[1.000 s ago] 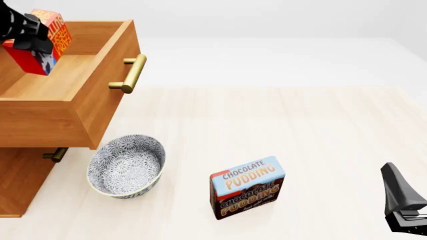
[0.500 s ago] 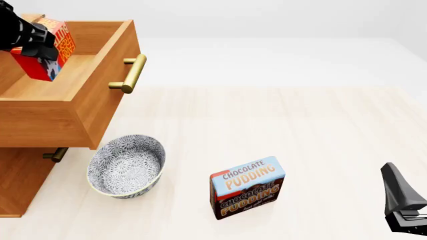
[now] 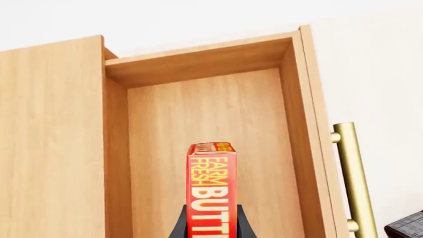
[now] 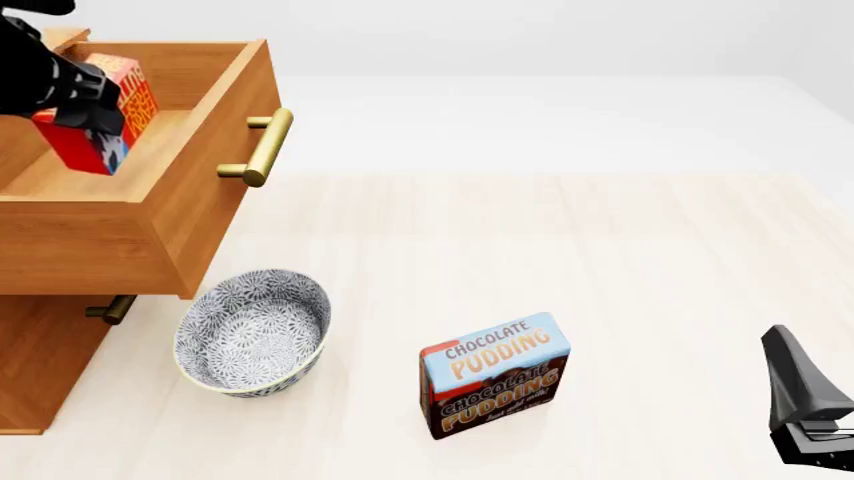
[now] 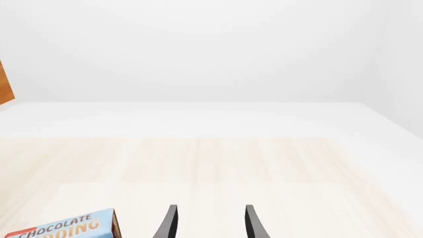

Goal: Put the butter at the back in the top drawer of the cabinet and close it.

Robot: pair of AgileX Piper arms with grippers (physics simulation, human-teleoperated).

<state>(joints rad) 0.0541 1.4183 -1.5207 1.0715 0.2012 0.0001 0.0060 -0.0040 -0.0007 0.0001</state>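
The butter (image 4: 96,112) hangs in the left tool (image 4: 80,98), above the inside of the open top drawer (image 4: 160,190) of the cabinet (image 4: 40,370), not yet resting on the drawer floor. In the left wrist view the box (image 3: 211,188) stands on edge, with its long axis pointing toward the back wall of the drawer, and bare drawer floor lies ahead of it. The left tool is closed on the butter box. The right tool (image 5: 208,223) is far away well to the right of the chocolate pudding box (image 4: 494,375); its fingers stand apart and hold nothing.
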